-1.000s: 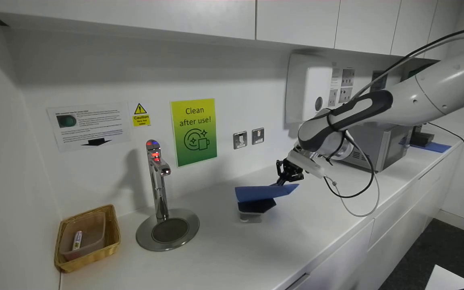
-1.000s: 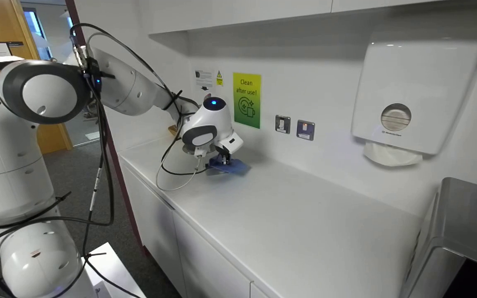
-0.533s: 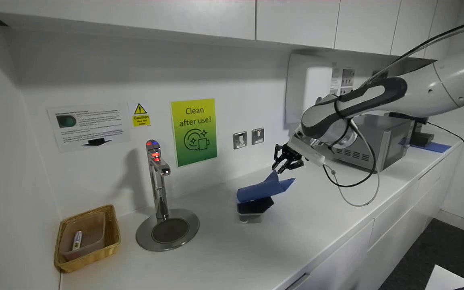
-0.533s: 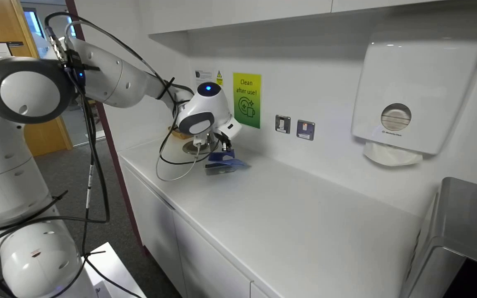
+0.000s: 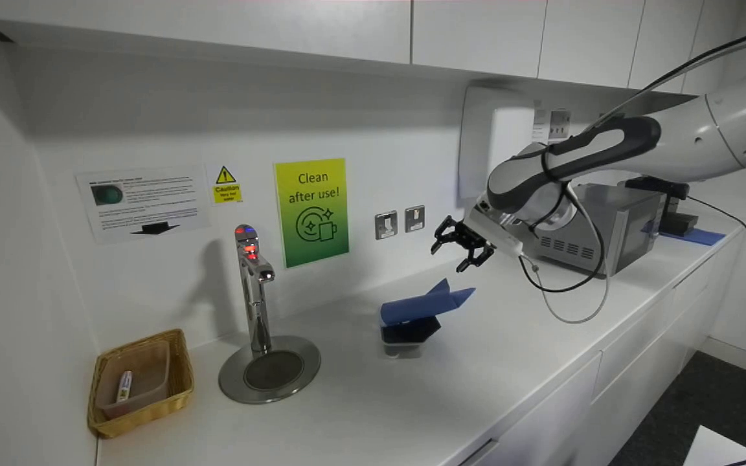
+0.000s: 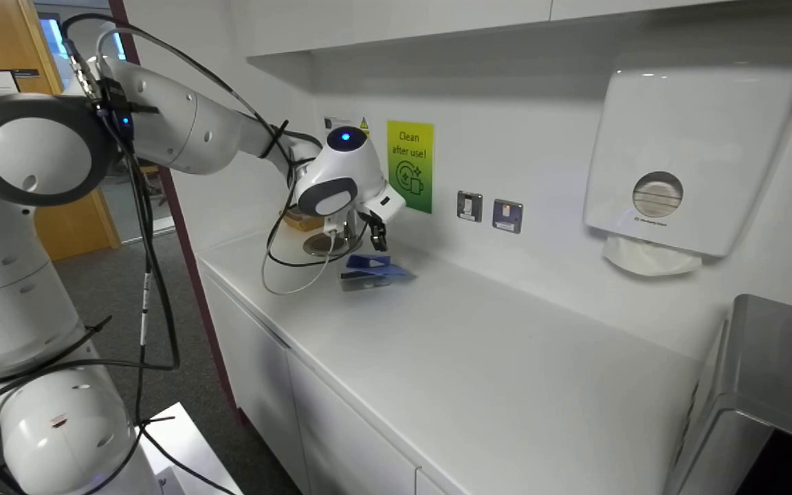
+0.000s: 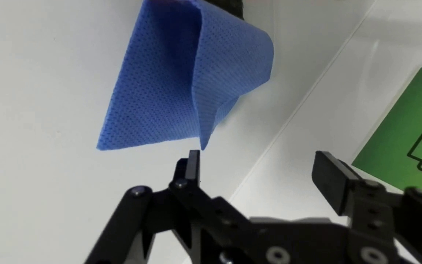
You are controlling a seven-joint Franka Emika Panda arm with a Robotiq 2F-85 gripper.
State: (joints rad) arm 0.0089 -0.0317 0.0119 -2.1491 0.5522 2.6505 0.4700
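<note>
Above the surface (image 5: 360,408), the jaws stand parted, holding nothing; the blue cleaning cloth (image 5: 418,307) looks light and floppy. Its upturned corner (image 5: 439,287) should pinch easily.

bent arm (image 6: 169,130), hand (image 5: 448,259) angled downward, both fingers (image 7: 193,167) wide apart

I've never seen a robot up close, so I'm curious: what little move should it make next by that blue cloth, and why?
Probably a small lift, straight up: the end effector hangs open and empty above the blue cloth, which seems to rest on the clear container unaided; going lower might snag its raised corner.
</note>
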